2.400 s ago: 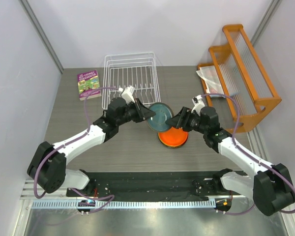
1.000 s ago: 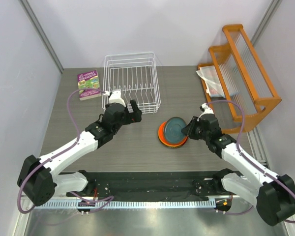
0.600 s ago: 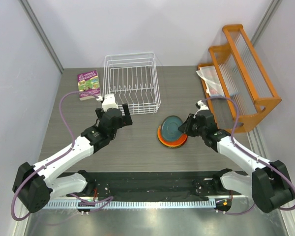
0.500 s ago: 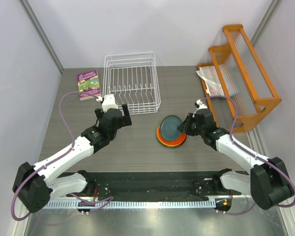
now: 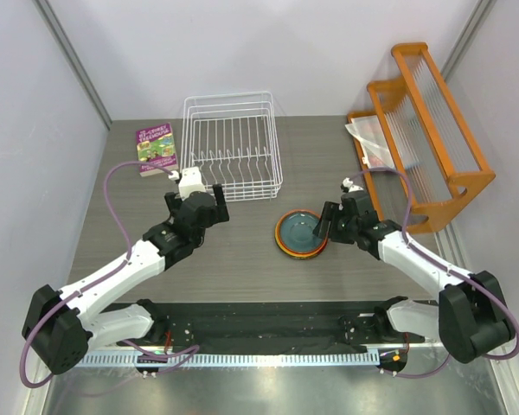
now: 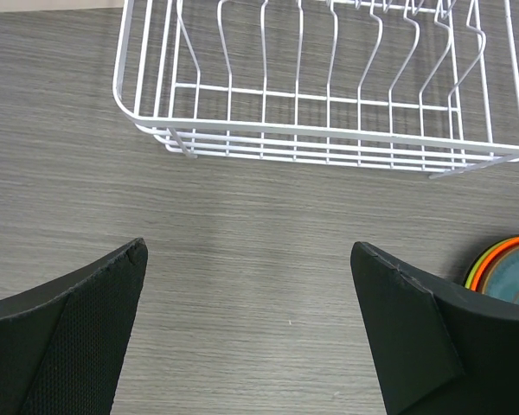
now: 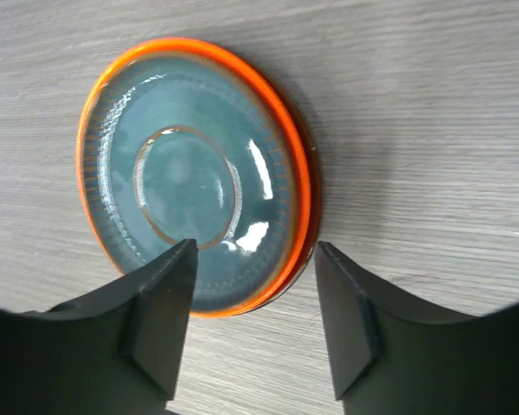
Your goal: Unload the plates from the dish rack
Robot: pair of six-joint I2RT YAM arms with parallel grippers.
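The dark teal-grey plate (image 5: 299, 231) (image 7: 189, 180) lies flat on top of the orange plate (image 7: 299, 169), stacked on the table right of centre. A lime green rim shows under the orange one at the stack (image 6: 509, 270) in the left wrist view. My right gripper (image 5: 322, 226) (image 7: 255, 251) is open at the stack's right edge, its jaws on either side of the rim without touching it. The white wire dish rack (image 5: 232, 145) (image 6: 311, 143) holds nothing. My left gripper (image 5: 214, 207) (image 6: 248, 251) is wide open over bare table just in front of the rack.
A purple and green book (image 5: 156, 149) lies left of the rack. An orange wooden rack (image 5: 424, 121) with clear slats stands at the right edge, with a white item (image 5: 368, 138) on its lower shelf. Grey walls close in on both sides.
My right gripper has opened and let go of the teal plate, which was tilted and now rests flat on the orange plate. The left arm drew back from the stack and then held still.
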